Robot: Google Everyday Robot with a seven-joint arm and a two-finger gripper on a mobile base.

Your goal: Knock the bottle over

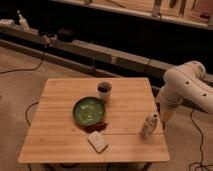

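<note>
The bottle [149, 125] is small and cream-white with a narrower neck and faint dark label patches. It stands near the right edge of the wooden table [60, 140], leaning slightly. My white arm [182, 87] reaches down from the right. My gripper [163, 116] is pale and sits just right of the bottle's top, close to it or touching it; I cannot tell which.
A green bowl [89, 110] sits mid-table with a paper cup [104, 91] behind it. A reddish item [98, 126] and a flat beige block [97, 141] lie in front. A tiny thin-necked white bottle [22, 19] stands on the far ledge. Cables run on the floor.
</note>
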